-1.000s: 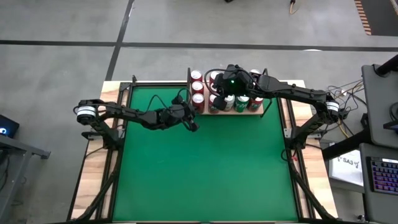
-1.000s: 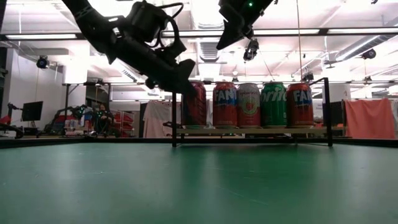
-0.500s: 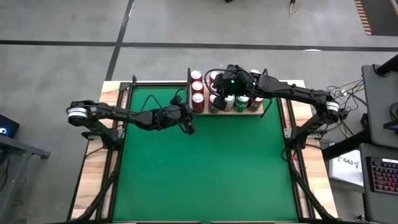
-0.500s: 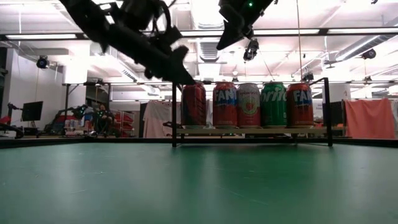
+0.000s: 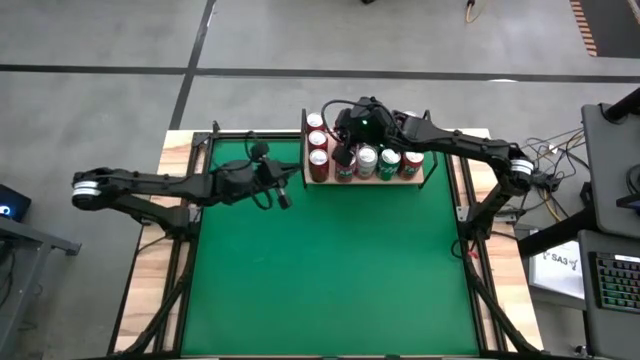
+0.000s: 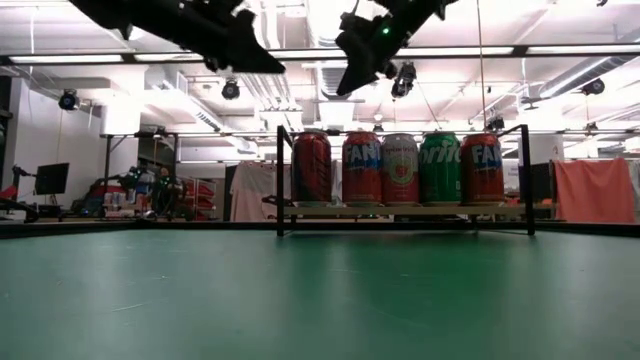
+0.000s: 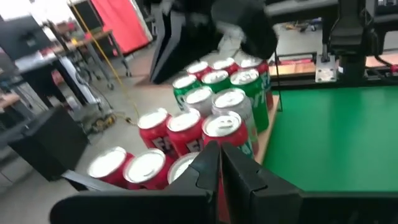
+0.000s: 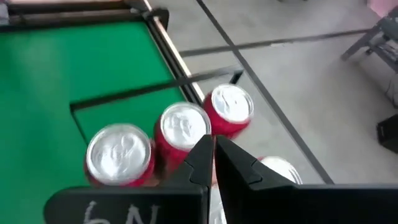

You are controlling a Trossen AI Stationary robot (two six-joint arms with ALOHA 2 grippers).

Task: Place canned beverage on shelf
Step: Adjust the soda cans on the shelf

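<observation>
Several soda cans, red and green [image 5: 362, 163], stand upright on the tan wooden shelf [image 5: 420, 181] at the table's far edge; in the low view they form a row [image 6: 400, 168] on the board [image 6: 400, 211] between black uprights. My left gripper [image 5: 284, 199] hovers shut and empty above the green felt, left of the shelf, high in the low view [image 6: 265, 64]. Its wrist view shows the shut fingers [image 7: 219, 155] pointing toward the cans [image 7: 221, 123]. My right gripper [image 5: 339, 152] hangs shut and empty above the shelf's left part [image 6: 346, 86], over the can tops [image 8: 183, 124].
The green felt tabletop [image 5: 330, 270] lies bare in front of the shelf. Wooden side strips and black frame rails [image 5: 180, 200] border the table. A desk with a keyboard [image 5: 610, 280] stands beyond the right edge.
My left gripper has risen and drawn back toward the table's left edge, away from the shelf, staying shut. My right gripper has shifted a little toward the left above the cans, also staying shut. The cans have not moved.
</observation>
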